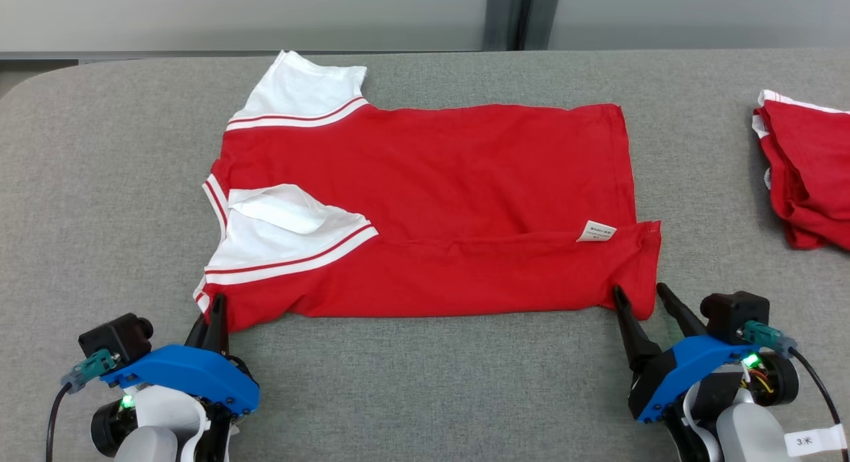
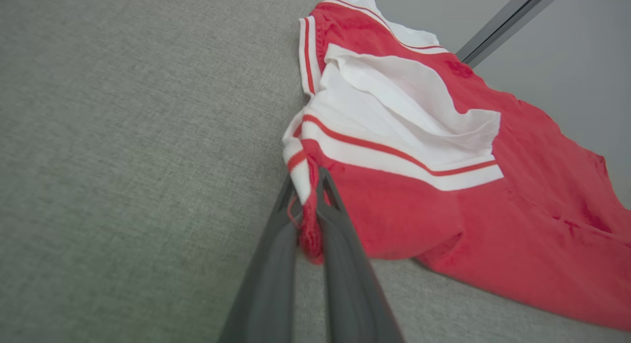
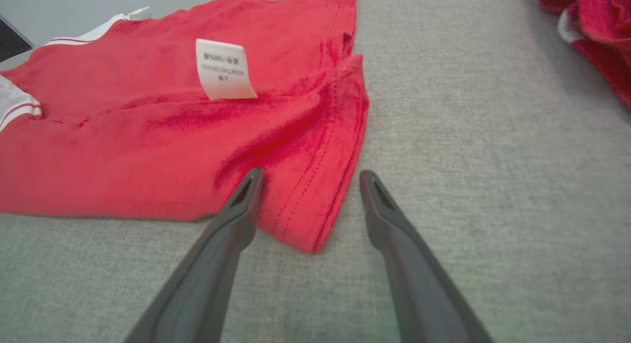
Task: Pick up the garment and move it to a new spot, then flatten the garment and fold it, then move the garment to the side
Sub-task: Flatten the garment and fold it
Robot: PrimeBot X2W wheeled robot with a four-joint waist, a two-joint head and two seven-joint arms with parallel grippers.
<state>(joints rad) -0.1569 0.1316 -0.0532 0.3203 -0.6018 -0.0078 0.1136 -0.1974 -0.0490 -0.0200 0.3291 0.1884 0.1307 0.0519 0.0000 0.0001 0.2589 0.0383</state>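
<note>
Your left gripper [image 1: 211, 309] is pinched tight on the striped near-left corner of the red T-shirt [image 1: 431, 183], which lies half folded mid-way across the grey table [image 1: 99, 183]. Your right gripper [image 3: 310, 178] stands wide, straddling the near-right hem corner and gripping nothing. If you lift now, only the left corner will likely rise and drag the fold askew. A shallow bite on the right could let the hem slip.

Garment [image 1: 425, 203] on table [image 1: 99, 183], pile [image 1: 807, 176] rightward

Soft matt cloth garment [image 1: 431, 183] on coarse, matt woven-fabric tabletop [image 1: 99, 183]; smooth white label [image 1: 595, 231]
</note>
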